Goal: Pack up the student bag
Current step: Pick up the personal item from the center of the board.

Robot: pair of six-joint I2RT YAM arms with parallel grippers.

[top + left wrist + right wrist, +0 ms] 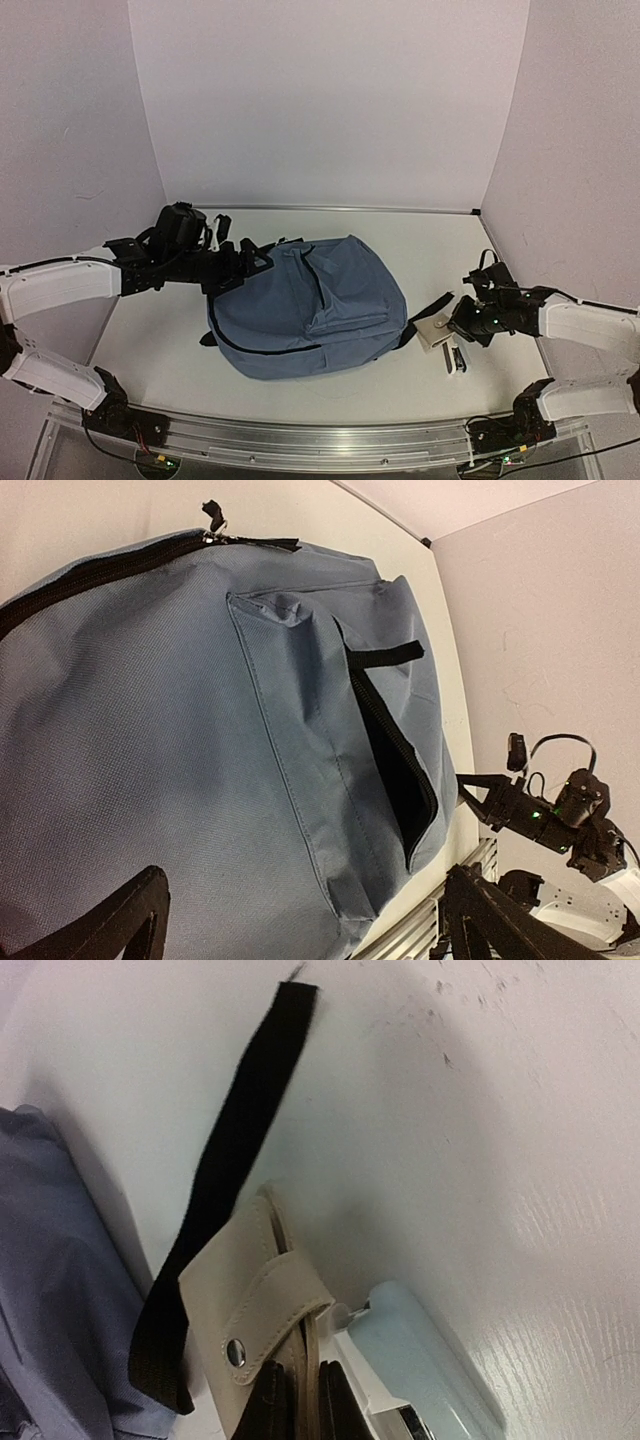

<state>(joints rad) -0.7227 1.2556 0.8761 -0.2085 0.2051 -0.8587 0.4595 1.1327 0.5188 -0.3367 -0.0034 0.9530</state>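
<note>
Right wrist: strap [232,1155] beside beige pouch [232,1295]

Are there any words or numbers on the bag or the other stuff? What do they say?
None to read. The student bag is plain blue fabric, the beige pouch in the right claw has only a blank metal snap, and nothing else shows letters or numbers.
</note>
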